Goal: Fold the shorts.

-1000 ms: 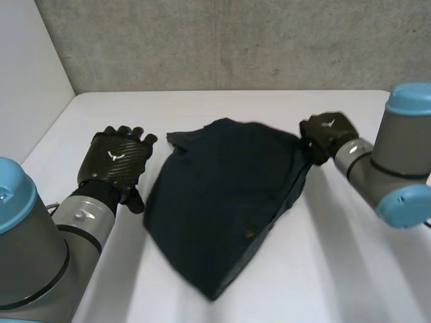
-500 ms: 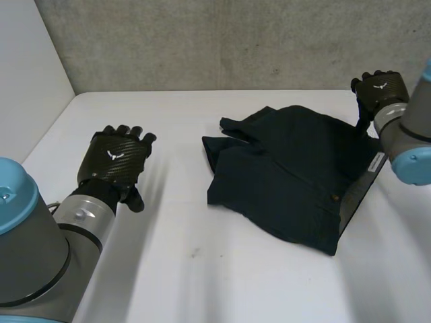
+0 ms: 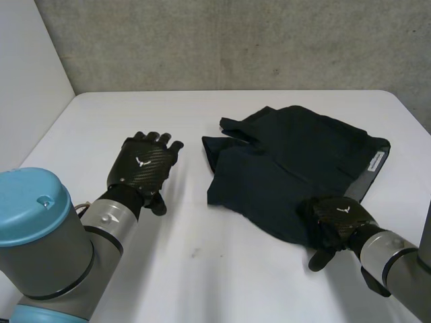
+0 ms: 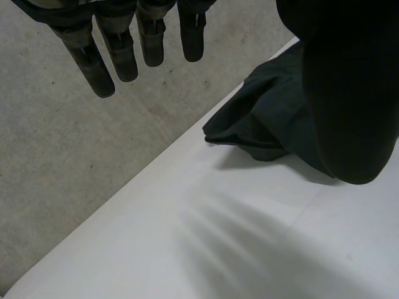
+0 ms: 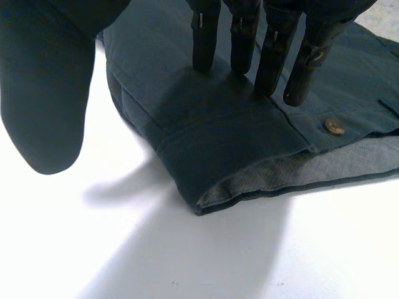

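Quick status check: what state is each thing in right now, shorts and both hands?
shorts: unfolded, legs rumpled, lying on the table, inner lining showing along one edge.
left hand: open, fingers straight, clear of the shorts.
right hand: open, straight fingers resting on the shorts beside the button.

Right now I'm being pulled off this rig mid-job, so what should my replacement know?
Left hand: open, over the table beside the shorts, apart from them.
Right hand: open, straight fingers on the shorts' near corner, next to a button.
Done: shorts laid out, no fold yet; layers show at that corner.
Left: probably the folding, then tidying.
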### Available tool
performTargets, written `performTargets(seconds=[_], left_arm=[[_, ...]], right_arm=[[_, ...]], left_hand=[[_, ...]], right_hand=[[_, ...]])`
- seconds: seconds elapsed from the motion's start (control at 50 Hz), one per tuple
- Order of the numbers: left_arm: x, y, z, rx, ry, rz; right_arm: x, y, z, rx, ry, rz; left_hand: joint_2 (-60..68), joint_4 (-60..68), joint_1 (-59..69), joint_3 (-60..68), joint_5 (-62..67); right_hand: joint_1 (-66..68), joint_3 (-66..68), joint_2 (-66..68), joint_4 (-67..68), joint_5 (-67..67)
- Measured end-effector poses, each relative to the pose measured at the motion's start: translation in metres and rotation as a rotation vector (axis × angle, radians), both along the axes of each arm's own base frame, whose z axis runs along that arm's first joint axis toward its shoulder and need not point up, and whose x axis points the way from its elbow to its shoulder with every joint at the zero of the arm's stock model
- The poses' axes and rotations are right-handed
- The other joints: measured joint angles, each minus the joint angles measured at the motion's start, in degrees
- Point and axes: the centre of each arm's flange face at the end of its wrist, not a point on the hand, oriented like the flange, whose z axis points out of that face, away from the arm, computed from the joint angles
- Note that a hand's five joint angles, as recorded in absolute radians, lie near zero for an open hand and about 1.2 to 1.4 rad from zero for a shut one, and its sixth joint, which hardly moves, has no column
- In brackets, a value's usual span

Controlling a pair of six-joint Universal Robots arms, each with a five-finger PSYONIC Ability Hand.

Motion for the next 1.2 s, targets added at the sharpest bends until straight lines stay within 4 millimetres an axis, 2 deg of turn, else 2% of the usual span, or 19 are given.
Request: performTargets(seconds=[0.12,0.14,0.2,0.24,0.26,0.28,0.32,0.42,0.48,0.5,0.56,0.6,0.74,0.88,0.98,1.08,1.1,1.2], left_arm=[[0.0,0.0,-0.002,0.008,0.002,0.002],[0.0,0.0,-0.002,0.011,0.005,0.003],[0.0,0.0,-0.002,0.015,0.009,0.004],[0.0,0.001,-0.003,0.019,0.014,0.005],[0.0,0.001,-0.003,0.02,0.015,0.005],[0.0,0.001,-0.003,0.021,0.016,0.005],[0.0,0.001,-0.003,0.023,0.018,0.005],[0.0,0.002,-0.003,0.023,0.02,0.002],[-0.002,0.002,-0.002,0.022,0.028,-0.003],[-0.004,0.004,-0.001,0.024,0.041,-0.009],[-0.01,0.006,0.001,0.038,0.084,-0.023],[-0.019,0.008,0.003,0.07,0.148,-0.039],[-0.041,0.005,-0.004,0.252,0.329,-0.043],[-0.056,-0.008,-0.023,0.437,0.403,0.011],[-0.064,-0.017,-0.034,0.493,0.405,0.033],[-0.069,-0.02,-0.038,0.502,0.412,0.034],[-0.071,-0.022,-0.039,0.501,0.423,0.039],[-0.07,-0.029,-0.041,0.479,0.454,0.092]], right_arm=[[0.0,-0.008,-0.009,-0.063,-0.011,-0.009],[0.0,-0.011,-0.012,-0.077,-0.004,-0.013],[0.0,-0.015,-0.016,-0.091,0.009,-0.018],[-0.001,-0.021,-0.024,-0.119,0.053,-0.029],[-0.002,-0.022,-0.025,-0.125,0.062,-0.031],[-0.002,-0.023,-0.026,-0.133,0.072,-0.033],[-0.004,-0.029,-0.028,-0.174,0.12,-0.045],[-0.004,-0.036,-0.02,-0.242,0.149,-0.051],[-0.002,-0.038,-0.005,-0.298,0.14,-0.049],[0.001,-0.039,0.009,-0.342,0.13,-0.042],[0.008,-0.036,0.033,-0.411,0.114,-0.02],[0.015,-0.031,0.055,-0.459,0.107,0.007],[0.03,-0.013,0.1,-0.542,0.106,0.081],[0.044,0.01,0.129,-0.608,0.11,0.159],[0.047,0.024,0.144,-0.65,0.101,0.185],[0.046,0.032,0.151,-0.67,0.091,0.19],[0.046,0.037,0.155,-0.681,0.084,0.192],[0.044,0.042,0.161,-0.701,0.075,0.189]], left_hand=[[0.0,0.0,0.0,0.0,0.0],[0.0,0.0,0.0,0.0,0.0],[0.0,0.0,0.0,0.0,0.0],[0.0,0.0,0.0,0.0,0.0],[0.0,0.0,0.0,0.0,0.0],[0.0,0.0,0.0,0.0,0.0],[0.0,0.0,0.0,0.0,0.0],[0.0,0.0,0.0,0.0,0.0],[0.0,0.0,0.0,0.0,0.0],[0.0,0.0,0.0,0.0,0.0],[0.0,0.0,0.0,0.0,0.0],[0.1,0.0,0.1,0.0,0.0],[2.4,2.3,1.6,1.4,1.2],[3.7,3.9,3.5,2.8,2.9],[4.5,4.5,4.1,3.4,3.6],[7.0,7.1,7.2,6.2,6.3],[12.0,11.8,12.2,11.1,11.1],[16.8,16.8,17.2,16.1,15.8]], right_hand=[[1.5,1.7,1.7,1.7,1.8],[5.3,6.0,6.1,6.0,5.6],[6.9,7.8,8.1,7.9,7.2],[17.4,21.1,21.8,20.6,19.2],[17.4,21.1,21.8,20.6,19.2],[26.9,32.1,32.5,31.3,28.0],[36.2,45.3,47.0,46.6,43.7],[38.7,46.8,48.3,48.6,45.7],[39.1,46.8,48.3,48.6,45.8],[39.2,46.8,48.3,48.6,46.0],[39.2,46.8,48.3,48.6,46.7],[39.2,46.8,48.3,48.8,46.7],[39.2,47.4,48.3,48.9,46.7],[39.2,47.4,48.3,48.9,46.7],[39.2,47.4,48.3,48.9,46.7],[39.2,47.4,48.3,48.9,46.7],[39.2,47.4,48.3,48.9,46.7],[39.2,47.4,48.3,48.9,46.7]])
